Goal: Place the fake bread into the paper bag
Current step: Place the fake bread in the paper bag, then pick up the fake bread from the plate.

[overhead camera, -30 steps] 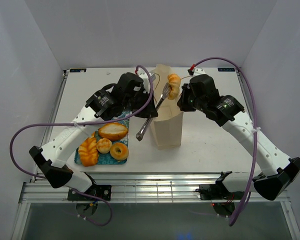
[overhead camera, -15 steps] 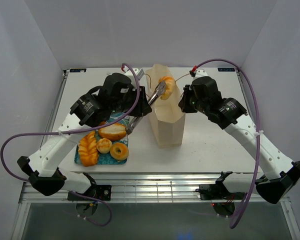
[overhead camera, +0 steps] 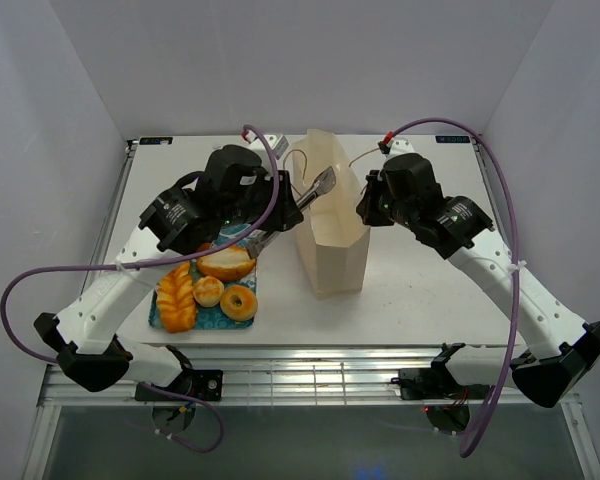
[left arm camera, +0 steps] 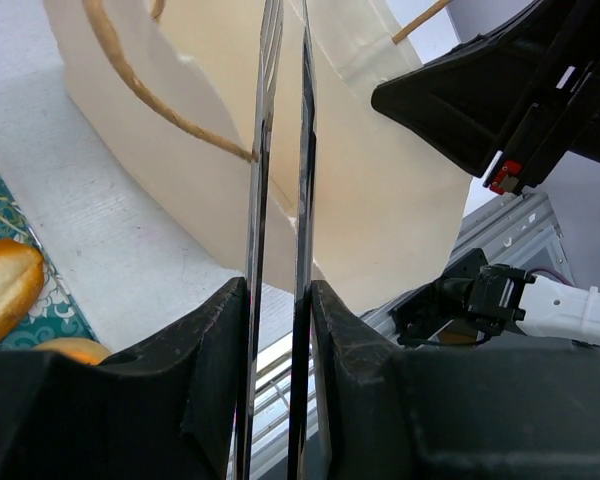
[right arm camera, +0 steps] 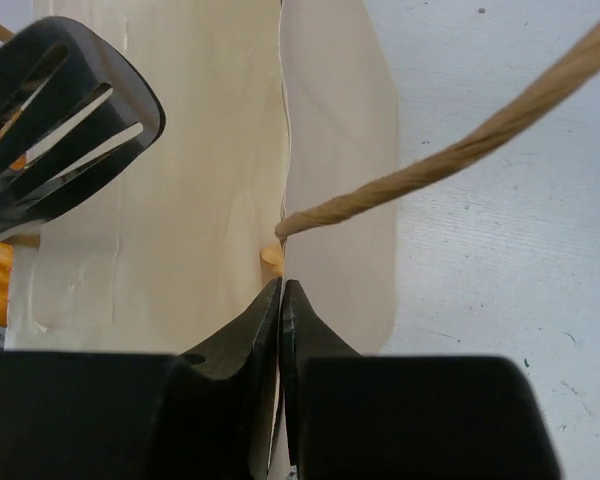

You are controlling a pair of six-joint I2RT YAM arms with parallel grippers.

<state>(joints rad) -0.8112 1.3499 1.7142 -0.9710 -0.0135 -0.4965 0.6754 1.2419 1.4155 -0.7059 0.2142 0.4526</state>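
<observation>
paper bag (overhead camera: 332,250) rim pinched in right hand (right arm camera: 280,292); left hand (left arm camera: 278,295) holds tongs (overhead camera: 322,184) over its mouth

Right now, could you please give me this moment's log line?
left gripper: grips metal tongs over pale tan paper bag; right gripper: pinches its rim; teal tray: four golden toy pastries

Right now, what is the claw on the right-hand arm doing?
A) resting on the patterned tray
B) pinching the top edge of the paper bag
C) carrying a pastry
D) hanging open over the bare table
B: the right gripper is shut on the rim of the paper bag, right where a cord handle comes out of the paper.
</observation>
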